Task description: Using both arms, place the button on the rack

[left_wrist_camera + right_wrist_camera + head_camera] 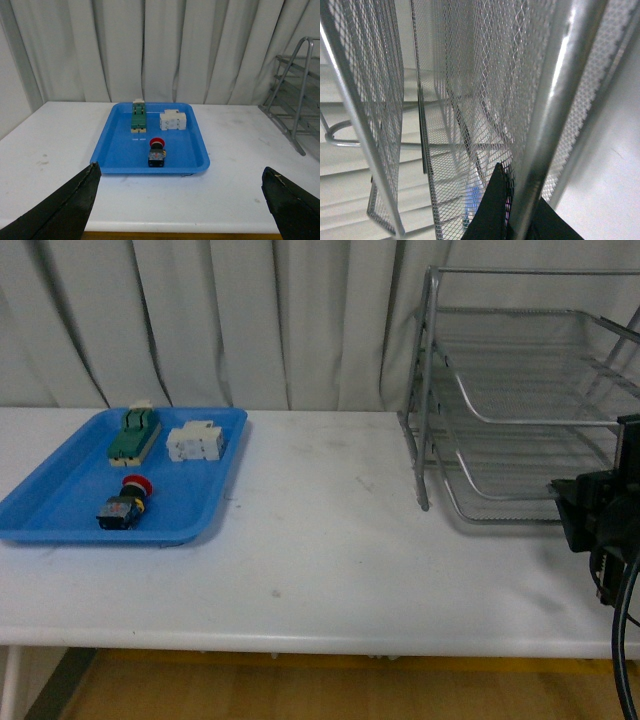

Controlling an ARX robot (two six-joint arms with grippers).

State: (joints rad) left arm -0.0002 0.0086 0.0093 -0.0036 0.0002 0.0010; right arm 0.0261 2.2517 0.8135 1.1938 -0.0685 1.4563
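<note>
The button (125, 504), with red cap, yellow collar and dark body, lies in the blue tray (60, 515) at the left; it also shows in the left wrist view (157, 152). The silver wire-mesh rack (520, 400) stands at the right of the table. My right gripper (590, 510) is shut on the rack's front frame; in the right wrist view the gripper (512, 215) clamps a bright metal bar (545, 115). My left gripper (182, 200) is open and empty, back from the tray near the table's front edge, and does not show in the front view.
In the tray, a green-and-cream block (134, 434) and a white blocky component (195, 442) lie behind the button. A white curtain (250, 310) hangs behind the table. The white tabletop (320, 540) spans between tray and rack.
</note>
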